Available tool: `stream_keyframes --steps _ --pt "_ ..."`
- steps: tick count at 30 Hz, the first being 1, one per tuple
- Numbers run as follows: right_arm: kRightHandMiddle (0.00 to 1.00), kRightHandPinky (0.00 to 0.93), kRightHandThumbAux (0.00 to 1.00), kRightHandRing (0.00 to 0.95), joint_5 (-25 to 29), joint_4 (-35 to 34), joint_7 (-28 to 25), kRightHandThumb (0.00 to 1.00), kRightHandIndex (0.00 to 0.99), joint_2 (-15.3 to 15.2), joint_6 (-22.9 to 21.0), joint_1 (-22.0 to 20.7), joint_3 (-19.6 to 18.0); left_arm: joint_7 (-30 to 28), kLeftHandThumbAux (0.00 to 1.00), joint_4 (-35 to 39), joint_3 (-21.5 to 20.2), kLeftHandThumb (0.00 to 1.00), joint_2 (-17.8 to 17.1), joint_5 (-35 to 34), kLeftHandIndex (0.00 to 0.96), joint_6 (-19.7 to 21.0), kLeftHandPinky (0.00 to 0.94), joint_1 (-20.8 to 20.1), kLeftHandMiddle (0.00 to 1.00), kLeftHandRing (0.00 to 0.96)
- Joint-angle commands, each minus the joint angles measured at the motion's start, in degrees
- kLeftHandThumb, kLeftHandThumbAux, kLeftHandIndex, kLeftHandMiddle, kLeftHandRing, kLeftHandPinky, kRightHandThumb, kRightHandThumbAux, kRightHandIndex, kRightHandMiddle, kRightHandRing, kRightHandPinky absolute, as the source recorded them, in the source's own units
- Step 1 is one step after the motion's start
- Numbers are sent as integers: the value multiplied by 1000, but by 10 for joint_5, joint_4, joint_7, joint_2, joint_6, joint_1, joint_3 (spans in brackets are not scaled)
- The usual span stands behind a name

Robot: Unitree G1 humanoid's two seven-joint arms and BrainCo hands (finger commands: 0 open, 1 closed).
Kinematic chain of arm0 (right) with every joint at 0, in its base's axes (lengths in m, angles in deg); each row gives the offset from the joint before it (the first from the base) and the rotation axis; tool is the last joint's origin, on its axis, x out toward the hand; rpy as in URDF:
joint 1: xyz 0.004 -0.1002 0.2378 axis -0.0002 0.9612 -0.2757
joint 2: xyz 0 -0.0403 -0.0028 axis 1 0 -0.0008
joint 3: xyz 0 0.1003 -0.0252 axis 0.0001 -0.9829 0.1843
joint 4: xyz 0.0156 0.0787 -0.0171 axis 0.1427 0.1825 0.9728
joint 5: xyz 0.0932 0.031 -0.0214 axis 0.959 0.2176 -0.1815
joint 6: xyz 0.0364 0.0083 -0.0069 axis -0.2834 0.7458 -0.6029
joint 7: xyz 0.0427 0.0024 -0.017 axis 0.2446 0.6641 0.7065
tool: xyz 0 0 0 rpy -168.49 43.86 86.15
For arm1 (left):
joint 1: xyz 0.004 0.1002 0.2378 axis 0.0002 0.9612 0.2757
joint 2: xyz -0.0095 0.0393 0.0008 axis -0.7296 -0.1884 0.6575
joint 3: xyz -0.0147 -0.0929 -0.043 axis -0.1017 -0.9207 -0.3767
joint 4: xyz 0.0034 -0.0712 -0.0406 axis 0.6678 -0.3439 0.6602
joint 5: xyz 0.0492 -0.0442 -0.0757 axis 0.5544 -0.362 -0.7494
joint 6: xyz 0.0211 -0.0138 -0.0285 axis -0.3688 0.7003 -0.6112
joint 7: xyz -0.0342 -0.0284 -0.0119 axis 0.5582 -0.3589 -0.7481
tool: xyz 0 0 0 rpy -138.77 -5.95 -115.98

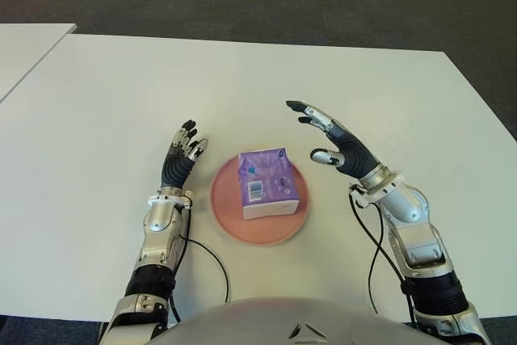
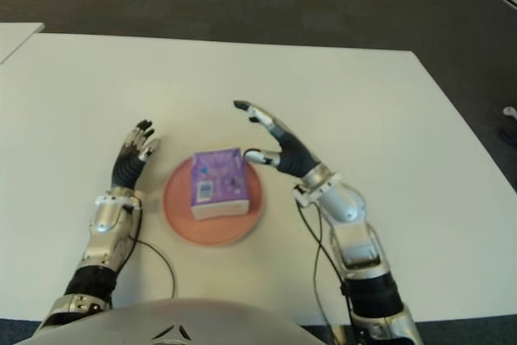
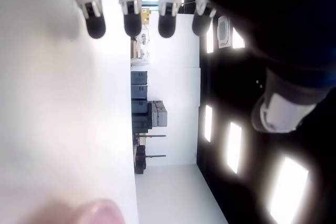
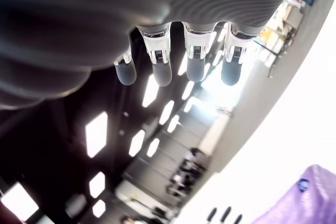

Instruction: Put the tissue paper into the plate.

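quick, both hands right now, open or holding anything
Left hand: open, holding nothing, left of the plate.
Right hand: open, holding nothing, right of the tissue pack lying on the plate.

Before me stands a white table (image 1: 105, 103). A pink plate (image 1: 226, 208) lies directly on it, near my edge. A second white surface (image 1: 24, 42) shows at far left, possibly another table, apart from mine.

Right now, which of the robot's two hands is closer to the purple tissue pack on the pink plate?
The right hand, open with fingers reaching over the round pink plate's edge beside the purple tissue pack; the left hand shows off the plate's other side.
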Motion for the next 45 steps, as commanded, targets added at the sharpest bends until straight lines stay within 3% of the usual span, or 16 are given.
stream_keyframes --steps 1,4,9,11,15,19,26,45 --pt "0 0 291 0 43 25 4 166 0 20 -7 -12 -27 9 547 -21 2 0 6 6 0 20 0 16 0 0" --pt "0 0 295 0 79 43 -2 149 0 19 -20 -44 -56 8 547 -21 2 0 6 6 0 19 0 16 0 0" --pt "0 0 287 0 120 41 -13 128 0 17 -16 -27 -91 7 545 -20 2 0 6 5 0 16 0 17 0 0" --pt "0 0 290 0 164 69 -22 116 0 30 -12 -25 -115 5 544 -20 2 0 6 4 0 14 0 18 0 0" --pt "0 0 324 0 211 102 -2 83 0 84 -3 -21 -132 2 542 -20 2 0 6 2 0 11 0 19 0 0" --pt "0 0 366 0 185 153 42 53 0 144 44 -11 -134 0 543 -18 2 0 6 -1 0 11 0 21 0 0" --pt "0 0 453 0 143 203 102 6 0 202 99 5 -142 2 548 -16 2 0 5 1 0 13 0 24 0 0" --pt "0 0 475 0 131 209 113 0 0 212 117 8 -139 3 537 -8 1 0 4 1 0 21 0 28 0 0"
